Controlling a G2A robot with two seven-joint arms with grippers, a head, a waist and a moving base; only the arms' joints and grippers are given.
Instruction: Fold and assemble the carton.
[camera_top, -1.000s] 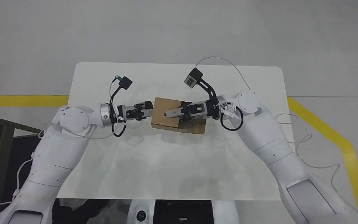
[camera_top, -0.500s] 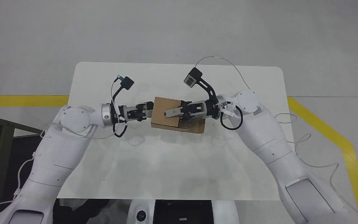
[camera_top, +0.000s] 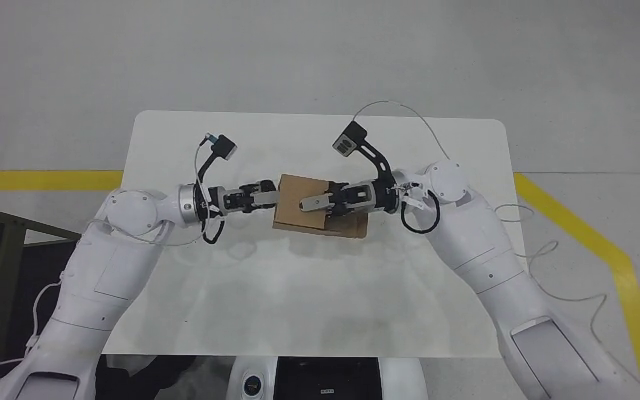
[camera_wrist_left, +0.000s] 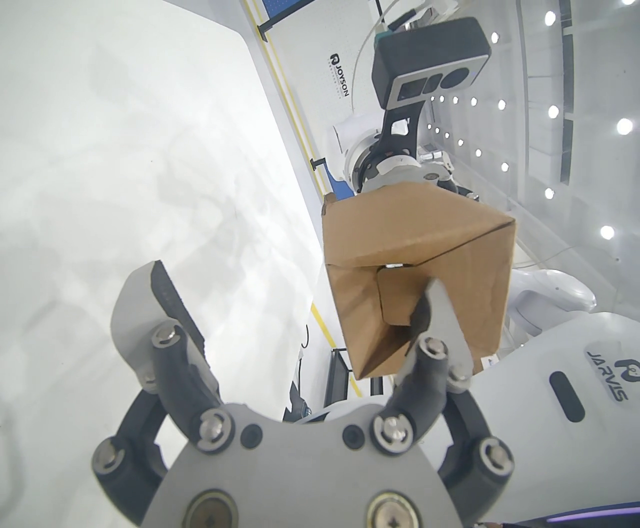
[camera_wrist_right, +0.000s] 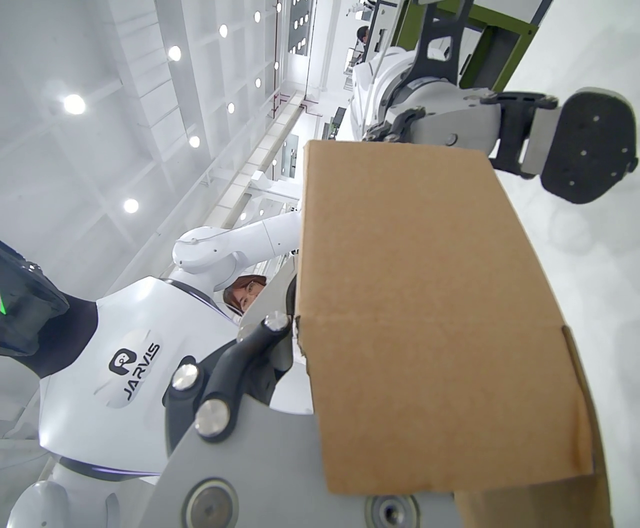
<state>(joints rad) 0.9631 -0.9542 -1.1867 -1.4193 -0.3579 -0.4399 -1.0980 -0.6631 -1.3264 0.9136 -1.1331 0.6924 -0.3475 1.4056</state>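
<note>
A carton (camera_top: 298, 218), clamped in the right fingers (camera_top: 310, 201), points its open end at the spread left fingers (camera_wrist_left: 440, 320), one touching its flap

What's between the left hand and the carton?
Nothing visible. The left hand is open at the open end of the carton: one finger touches an inner flap, the other sits out over the table, clear of the carton. The right hand holds the carton from the opposite end.

Bright, even glow from ceiling lights (camera_wrist_right: 74, 103); faint soft shadows on the white bench (camera_top: 300, 300), wrist views bulge at the edges
</note>
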